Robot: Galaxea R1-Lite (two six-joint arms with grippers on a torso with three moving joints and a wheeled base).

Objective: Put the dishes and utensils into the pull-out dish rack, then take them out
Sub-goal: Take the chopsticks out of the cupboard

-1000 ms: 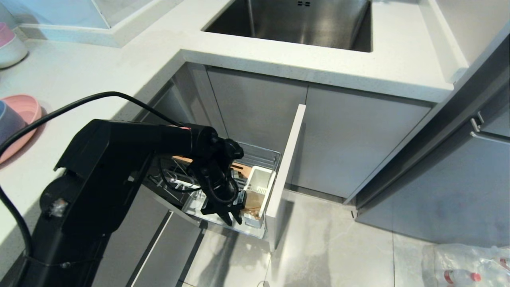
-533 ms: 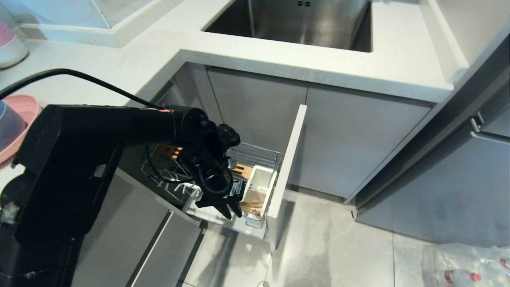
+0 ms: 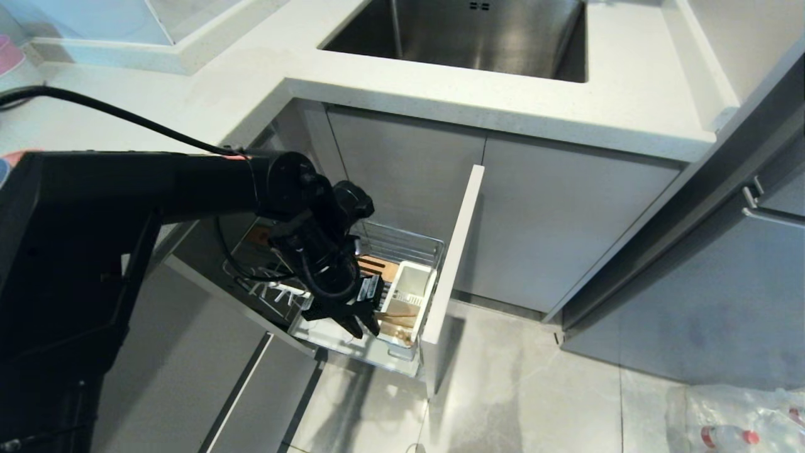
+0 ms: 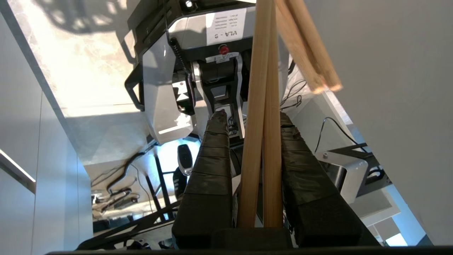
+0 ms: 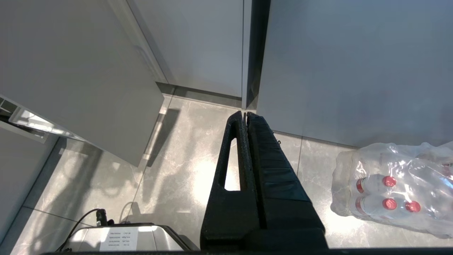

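A pale stone countertop (image 3: 503,94) crosses the upper half of the head view, with a steel sink (image 3: 465,31) sunk into it at the top centre. Below it stand grey cabinet fronts (image 3: 553,233), and a grey tiled floor (image 3: 516,390) fills the lower right. The left arm (image 3: 126,201) comes in from the left edge as a large black mass, reaching toward the centre of the frame. A shrink-wrapped pack of red-capped bottles (image 5: 393,191) lies on the floor in the lower right corner of both the head view and the right wrist view.

The pull-out dish rack (image 3: 402,245) stands drawn out at lower centre, its narrow grey front panel (image 3: 454,264) running diagonally just right of the basket. Inside, a wooden strip (image 3: 377,267) lies beside the white utensil caddy (image 3: 412,296), which sits against the front panel.

The left gripper (image 3: 361,327) hangs pointing down at the caddy's left side, clenched on a pair of chopsticks (image 4: 263,141); in the left wrist view they run up between the two black fingers (image 4: 212,166). In the head view their light wooden ends (image 3: 396,318) show at the caddy.

The right gripper (image 5: 245,115) is parked low above the floor, seen only in its own wrist view, fingers pressed together and holding nothing.

A sliver of pink plate (image 3: 14,155) shows at the left edge, behind the arm.
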